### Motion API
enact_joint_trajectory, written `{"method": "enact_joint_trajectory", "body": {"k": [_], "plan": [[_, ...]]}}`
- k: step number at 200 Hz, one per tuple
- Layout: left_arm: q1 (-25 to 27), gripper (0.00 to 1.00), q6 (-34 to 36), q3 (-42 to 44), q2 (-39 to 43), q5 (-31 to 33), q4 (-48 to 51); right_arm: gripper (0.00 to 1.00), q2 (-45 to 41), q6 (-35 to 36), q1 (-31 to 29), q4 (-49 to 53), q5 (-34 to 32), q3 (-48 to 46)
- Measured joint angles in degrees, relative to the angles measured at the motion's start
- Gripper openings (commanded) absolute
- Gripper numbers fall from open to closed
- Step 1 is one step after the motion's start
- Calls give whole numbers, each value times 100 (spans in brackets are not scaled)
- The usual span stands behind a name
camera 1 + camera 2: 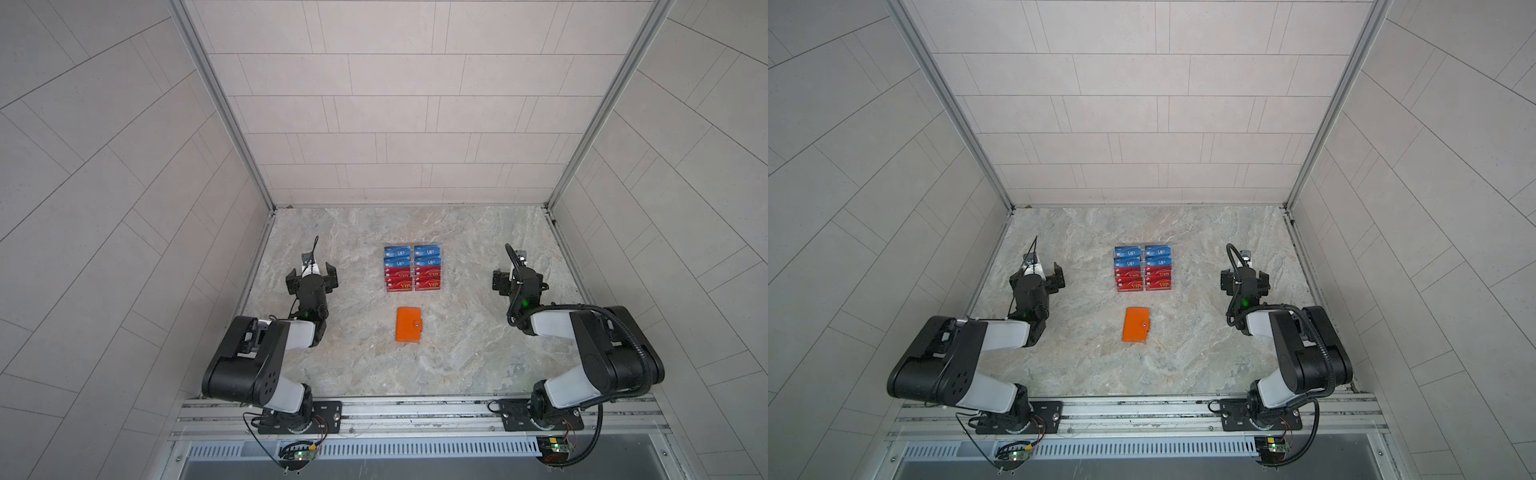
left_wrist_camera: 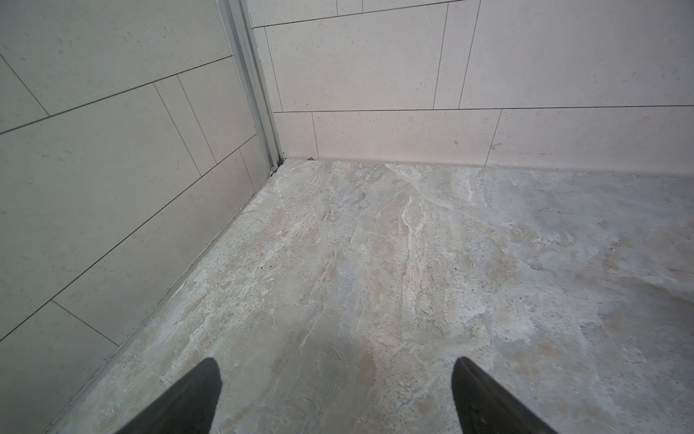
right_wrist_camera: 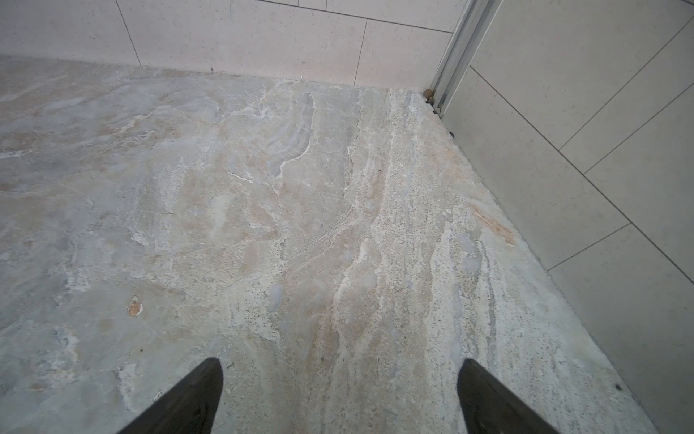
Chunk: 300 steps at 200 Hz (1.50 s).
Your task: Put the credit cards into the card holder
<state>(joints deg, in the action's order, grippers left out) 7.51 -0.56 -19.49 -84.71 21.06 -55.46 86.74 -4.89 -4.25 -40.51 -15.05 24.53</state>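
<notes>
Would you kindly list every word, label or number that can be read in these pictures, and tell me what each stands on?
"VIP", white, on the blue cards, in both top views.
"VIP", gold, on the red cards, fainter but legible.
Small print in each card's corner: too small to read.
The orange card holder shows no lettering; the wrist views show none either.

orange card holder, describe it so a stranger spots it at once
On the marbled tabletop, find the central block of blue and red VIP cards. Just below them in a top view lies an orange leathery booklet with a snap tab, the only orange thing.
</notes>
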Motion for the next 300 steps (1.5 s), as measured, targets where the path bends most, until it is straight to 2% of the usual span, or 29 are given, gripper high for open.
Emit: {"method": "enact_joint_trajectory", "body": {"k": [24, 58, 82, 95, 110, 119, 143, 166, 179, 209, 252, 272, 300], "plan": [[0, 100, -15, -85, 282, 109, 463, 96, -195, -4, 0, 225, -85, 0], [4, 100, -173, -763, 940, 398, 1777, 90, -1283, -76, 0, 1298, -260, 343], [133, 100, -503, -1478, 1419, 629, 3189, 84, -2085, -284, -22, 2291, -280, 918], [328, 99, -695, -1836, 1661, 772, 3963, 77, -2522, -435, -37, 2879, -173, 1228], [684, 89, -1016, -2310, 1923, 927, 5036, 69, -2914, -673, -109, 3593, 70, 1587], [885, 87, -1187, -2643, 2011, 903, 5692, 62, -3038, -796, -216, 4081, 256, 1836], [1322, 84, -1626, -3563, 1991, 667, 7335, 62, -3014, -1126, -848, 5370, 710, 2520], [1635, 80, -1998, -3735, 2081, 52, 8310, 62, -2844, -1353, -1947, 6408, 916, 2885], [1779, 77, -2153, -3637, 2111, -413, 8686, 58, -2677, -1569, -2555, 6881, 1086, 3005], [2179, 75, -2374, -3506, 1939, -1506, 9270, 55, -2203, -2267, -3375, 7355, 1569, 3036], [2706, 72, -2621, -3182, 1711, -2940, 9119, 45, -922, -3082, -3952, 7204, 2262, 3101], [2728, 68, -2771, -3021, 1580, -3407, 8885, 42, -278, -3250, -4063, 7058, 2468, 3226], [2730, 67, -3025, -2715, 1360, -3936, 8397, 36, 173, -3377, -4087, 6859, 2671, 3316]]}}
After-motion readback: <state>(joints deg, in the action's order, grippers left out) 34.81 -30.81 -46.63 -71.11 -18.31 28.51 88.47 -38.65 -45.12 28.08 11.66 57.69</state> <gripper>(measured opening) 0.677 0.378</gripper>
